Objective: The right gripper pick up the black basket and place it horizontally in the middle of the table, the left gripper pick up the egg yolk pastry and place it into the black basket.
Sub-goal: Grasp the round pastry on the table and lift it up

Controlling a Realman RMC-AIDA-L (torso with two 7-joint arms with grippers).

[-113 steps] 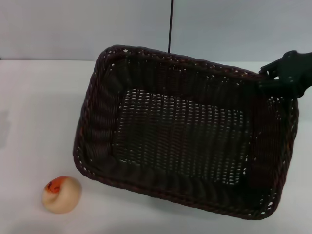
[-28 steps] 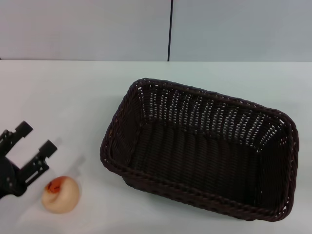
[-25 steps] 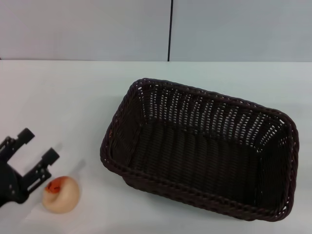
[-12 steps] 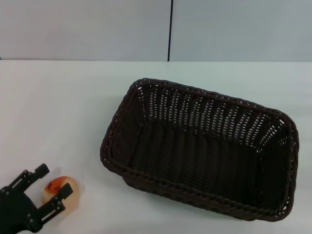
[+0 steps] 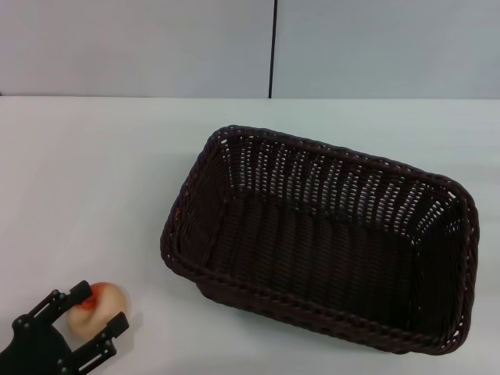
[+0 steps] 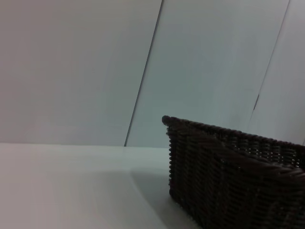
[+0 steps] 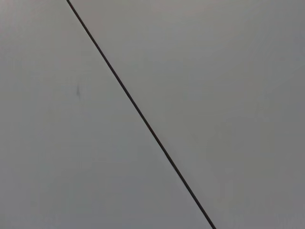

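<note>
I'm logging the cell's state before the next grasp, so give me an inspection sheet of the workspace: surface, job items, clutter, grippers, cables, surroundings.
Surface: white table, bare apart from the job's things.
Basket: flat on the table, centre to right, open side up, empty, slightly skewed.
Pastry: on the table at the near left, apart from the basket, red mark on top.
Clutter: nothing seen.
Left gripper: open, fingers either side of the pastry, one finger partly covering it; contact cannot be told.
Right gripper: not in view; its wrist camera sees only wall.
Cables: nothing seen.
Surroundings: plain grey wall panels with a dark vertical seam behind the table.
</note>
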